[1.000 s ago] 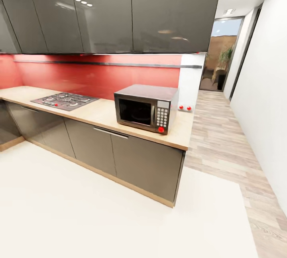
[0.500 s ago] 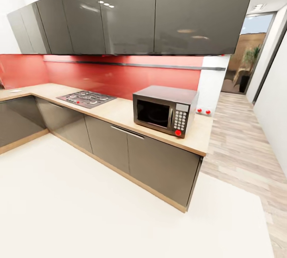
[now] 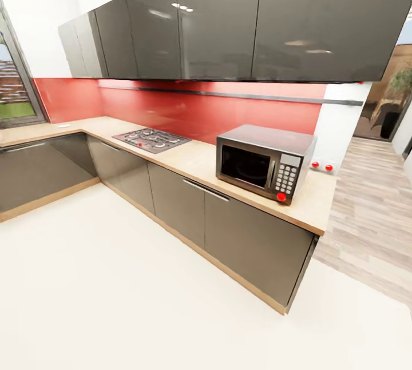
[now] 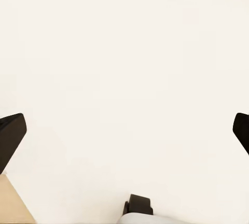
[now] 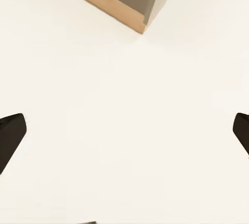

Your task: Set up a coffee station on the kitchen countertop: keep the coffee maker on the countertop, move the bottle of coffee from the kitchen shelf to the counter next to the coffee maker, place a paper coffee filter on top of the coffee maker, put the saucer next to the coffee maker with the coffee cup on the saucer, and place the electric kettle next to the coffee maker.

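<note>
A small pale object [image 3: 63,126] on the countertop [image 3: 189,158] is unidentifiable.

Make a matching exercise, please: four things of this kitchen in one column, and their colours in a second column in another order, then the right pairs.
Things:
1. backsplash
2. countertop
3. upper cabinets
4. floor by the counter

Colours:
A. glossy dark grey
B. light wood
C. off-white
D. red

Pairs: 1-D, 2-B, 3-A, 4-C
</note>
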`<state>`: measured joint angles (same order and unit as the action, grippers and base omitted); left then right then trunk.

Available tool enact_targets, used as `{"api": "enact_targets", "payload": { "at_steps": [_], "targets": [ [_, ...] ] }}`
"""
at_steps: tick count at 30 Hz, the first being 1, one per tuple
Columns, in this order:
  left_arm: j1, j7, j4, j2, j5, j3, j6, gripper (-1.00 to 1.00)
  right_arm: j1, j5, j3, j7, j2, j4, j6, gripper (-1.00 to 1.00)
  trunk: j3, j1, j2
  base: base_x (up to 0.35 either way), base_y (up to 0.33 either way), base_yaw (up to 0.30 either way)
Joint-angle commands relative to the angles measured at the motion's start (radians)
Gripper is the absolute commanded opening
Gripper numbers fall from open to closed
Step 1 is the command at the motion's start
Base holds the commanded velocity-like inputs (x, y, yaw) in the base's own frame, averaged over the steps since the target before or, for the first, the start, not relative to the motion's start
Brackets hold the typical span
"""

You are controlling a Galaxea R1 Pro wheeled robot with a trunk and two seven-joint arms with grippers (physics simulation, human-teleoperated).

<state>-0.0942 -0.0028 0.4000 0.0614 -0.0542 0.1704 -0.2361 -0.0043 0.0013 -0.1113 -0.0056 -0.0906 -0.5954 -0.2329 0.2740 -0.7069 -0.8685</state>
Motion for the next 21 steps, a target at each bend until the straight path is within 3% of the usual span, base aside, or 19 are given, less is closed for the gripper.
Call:
{"api": "enact_targets", "payload": {
  "at_steps": [1,21],
  "targets": [
    [-0.001,0.0,-0.001,0.0,-0.006,0.0,-0.003,1.0,0.0,0.0,0.0,-0.001,0.0,0.0,-0.003,1.0,-0.002,0.004,0.006,0.0,0.0,0.278],
    [-0.001,0.0,-0.001,0.0,-0.006,0.0,-0.003,1.0,0.0,0.0,-0.001,-0.001,0.0,0.0,-0.003,1.0,-0.065,0.081,0.146,0.0,0.0,0.279]
  ]
}}
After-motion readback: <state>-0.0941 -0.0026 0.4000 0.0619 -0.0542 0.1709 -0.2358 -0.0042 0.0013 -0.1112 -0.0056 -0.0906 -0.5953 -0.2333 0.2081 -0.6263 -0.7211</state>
